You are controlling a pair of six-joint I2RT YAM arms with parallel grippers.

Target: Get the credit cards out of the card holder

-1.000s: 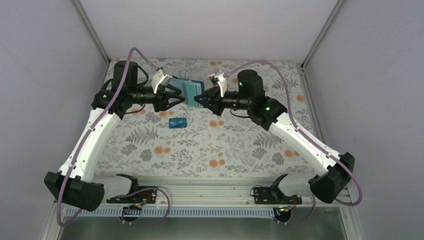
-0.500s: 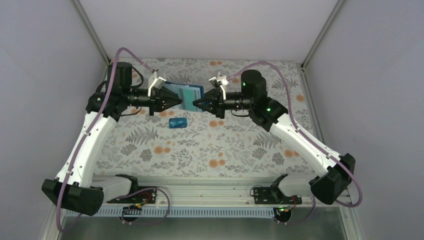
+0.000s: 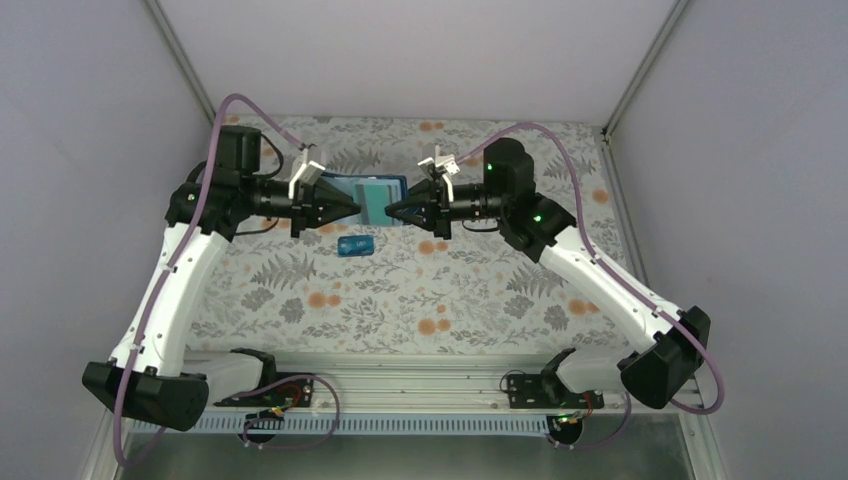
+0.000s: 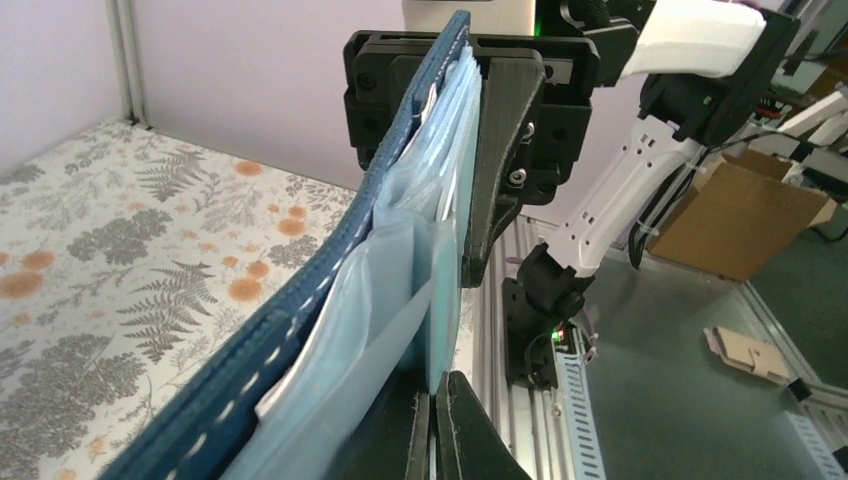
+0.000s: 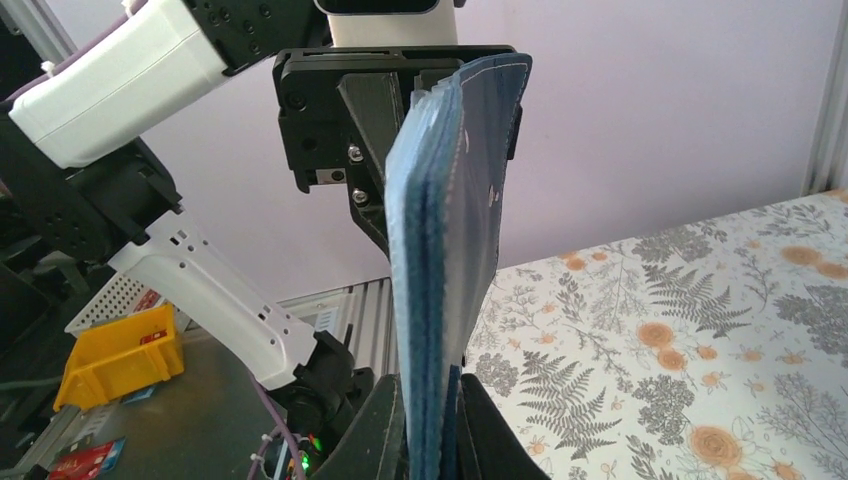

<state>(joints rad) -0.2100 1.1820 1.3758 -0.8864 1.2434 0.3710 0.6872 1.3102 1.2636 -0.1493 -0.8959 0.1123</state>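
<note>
The card holder (image 3: 342, 186), navy with pale blue pockets, hangs in the air between my two grippers at the back of the table. My left gripper (image 3: 357, 207) is shut on the edge of the teal-green card (image 3: 378, 196), which stands in a pocket. In the left wrist view the jaws (image 4: 435, 425) pinch that card (image 4: 446, 300) beside the holder's navy cover (image 4: 330, 260). My right gripper (image 3: 389, 210) is shut on the holder's other end (image 5: 450, 230), its jaws (image 5: 432, 425) clamping the stack. The bright blue card (image 3: 356, 246) lies on the table. The dark card is not visible.
The floral table cloth (image 3: 450, 290) runs to grey walls at the left, back and right. The metal rail with both arm bases (image 3: 400, 385) lies along the near edge. A yellow bin (image 5: 120, 355) sits off the table.
My left arm has drawn back to the left and its gripper now grips lower on the holder's near side. The holder has turned more level. The right arm shifted slightly right.
</note>
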